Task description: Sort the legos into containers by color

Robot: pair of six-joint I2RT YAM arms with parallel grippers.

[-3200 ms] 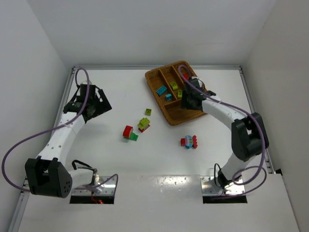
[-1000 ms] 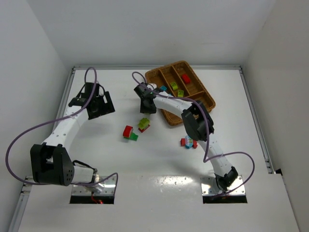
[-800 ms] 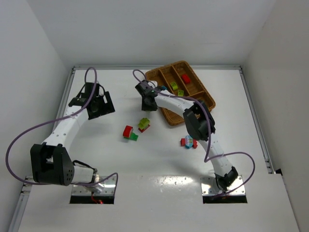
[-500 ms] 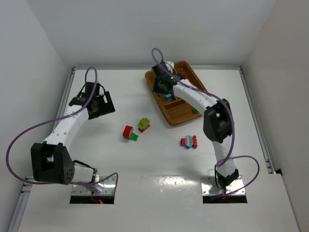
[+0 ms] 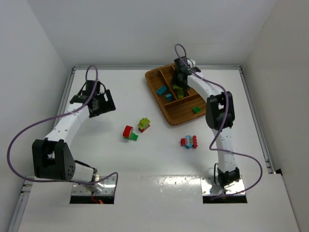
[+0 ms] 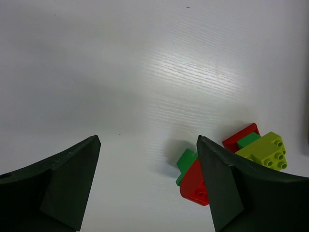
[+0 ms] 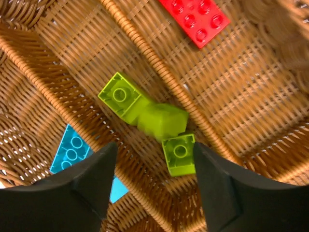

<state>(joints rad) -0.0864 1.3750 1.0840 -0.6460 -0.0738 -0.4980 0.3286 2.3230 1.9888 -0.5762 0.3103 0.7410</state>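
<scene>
My right gripper hangs open over the middle section of the wicker tray. Below it are two yellow-green legos, and a third, blurred one lies loose between them. A red lego sits in the neighbouring section and two cyan ones in the other. A dark green lego lies in the crosswise section. My left gripper is open and empty above the table, beside a red and green clump.
A yellow-green brick on a red one lies on the table right of the red and green clump. A red and cyan clump sits further right, below the tray. White walls enclose the table.
My right arm swung from the table's middle to above the tray, and its jaws opened. A yellow-green lego now lies loose in the middle section. The left arm stayed put.
</scene>
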